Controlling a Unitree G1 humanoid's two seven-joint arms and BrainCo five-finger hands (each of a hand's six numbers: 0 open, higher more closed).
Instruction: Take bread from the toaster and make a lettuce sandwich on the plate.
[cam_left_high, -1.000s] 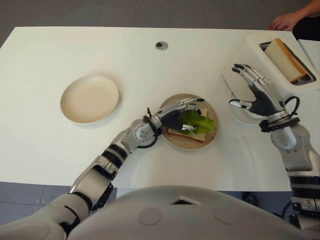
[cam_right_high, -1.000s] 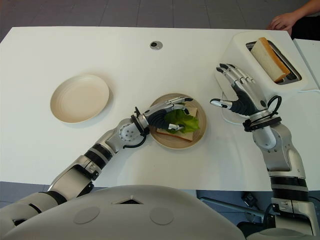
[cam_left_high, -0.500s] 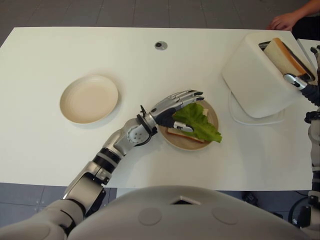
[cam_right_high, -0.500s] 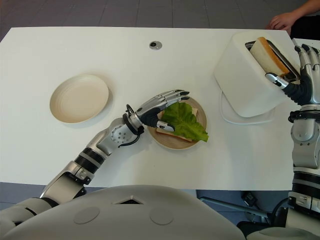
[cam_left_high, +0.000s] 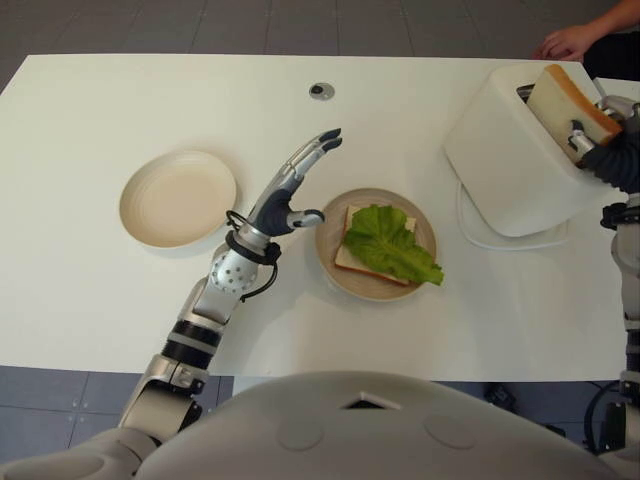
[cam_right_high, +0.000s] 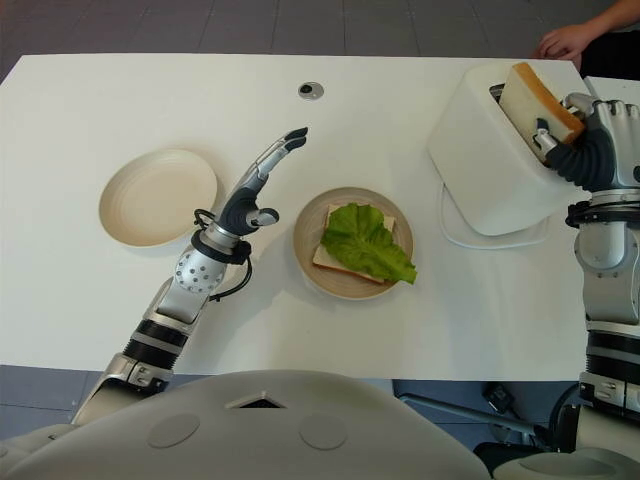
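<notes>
The left hand (cam_left_high: 281, 196) lifts off the lettuce (cam_left_high: 391, 241) and opens beside the plate (cam_left_high: 349, 287). The right hand (cam_right_high: 592, 150) now grips the bread slice (cam_right_high: 533, 93), raising it from the toaster (cam_right_high: 488, 160).

You are looking down on a wide white rectangular counter (cam_left_high: 120, 300) that spans nearly the whole frame. A small round grey metal grommet (cam_left_high: 322, 90) is set into its top, upper centre. Beyond the far edge, along the top of the frame, you see a dark grey tiled floor (cam_left_high: 200, 25); the same floor shows at the lower left. Light is soft and even, with faint shadows.
</notes>
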